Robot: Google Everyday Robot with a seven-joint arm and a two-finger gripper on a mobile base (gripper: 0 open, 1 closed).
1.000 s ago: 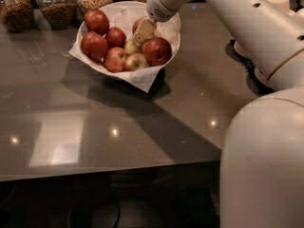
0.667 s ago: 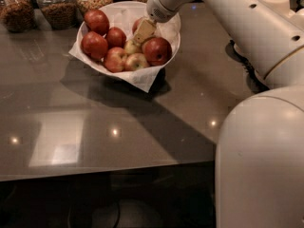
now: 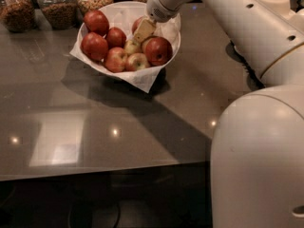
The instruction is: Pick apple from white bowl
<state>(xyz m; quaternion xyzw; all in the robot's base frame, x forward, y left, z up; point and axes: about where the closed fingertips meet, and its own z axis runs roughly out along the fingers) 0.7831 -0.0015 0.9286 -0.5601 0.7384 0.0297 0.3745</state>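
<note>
A dark, glossy countertop fills the view, catching a few ceiling lights as bright spots, with a row of glass jars holding brownish dry goods along its far edge. The white bowl sits near those jars, lined with crumpled white paper whose corners hang out past the rim onto the counter. It holds a heap of fruit. Several red apples lie on the left side, a larger dark-red apple is on the right, and two small yellow-green apples sit between them toward the front. The robot's pale arm reaches in from the right, over its bulky rounded body, and ends above the bowl's far right side. The gripper is lowered into the bowl among the fruit, its tan tip just above the yellow-green apples and beside the dark-red one. The apple lies at the back of the pile, touching the gripper's left side and partly hidden by it. The gripper is partly open, but it cannot be told whether it has a hold on anything.
</note>
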